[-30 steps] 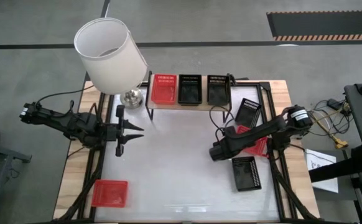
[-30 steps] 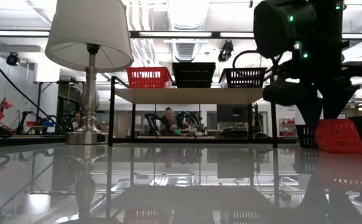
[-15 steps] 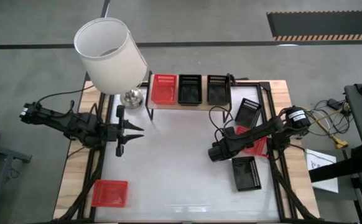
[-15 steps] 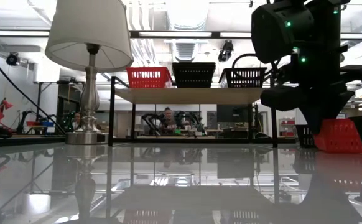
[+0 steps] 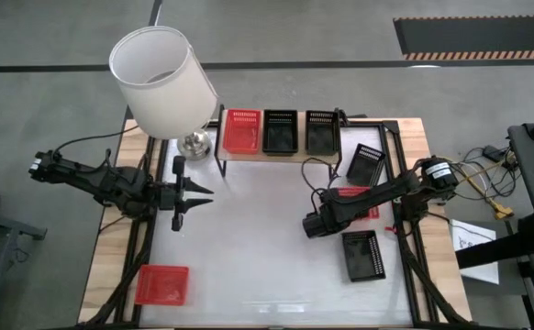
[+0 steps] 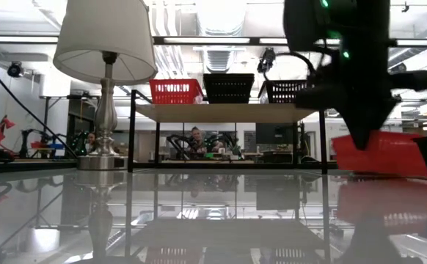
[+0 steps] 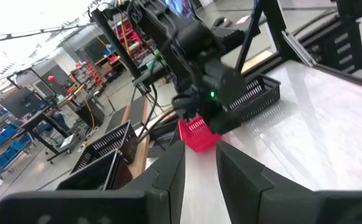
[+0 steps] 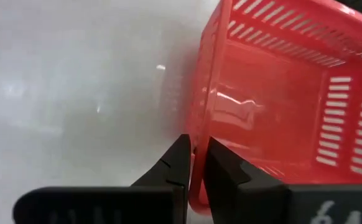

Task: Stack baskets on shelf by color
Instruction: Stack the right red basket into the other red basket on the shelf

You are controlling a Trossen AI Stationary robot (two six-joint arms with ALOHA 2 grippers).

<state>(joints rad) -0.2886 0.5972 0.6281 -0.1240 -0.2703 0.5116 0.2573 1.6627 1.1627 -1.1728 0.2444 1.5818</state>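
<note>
Red basket (image 5: pixel 359 203): right of bench centre, at about 3 o'clock; it has come off the surface in the last second and now hangs tilted.
Right gripper (image 8: pixel 193 163): fingers pinched on the basket's near wall, carrying it inward.
Shelf (image 5: pixel 276 153): at 12 o'clock, holding one red basket (image 5: pixel 242 130) and two black baskets (image 5: pixel 280 131).
Meaning: likely headed for the red one.
Left gripper (image 5: pixel 194 194): parked at 9 o'clock, fingers apart.

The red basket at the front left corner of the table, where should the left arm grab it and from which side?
Grip one rim wall of the red basket, coming straight down from above. It lies flat and open side up, so a thin upright wall fits between the fingers. The left tool waits open, farther back on the table.
</note>
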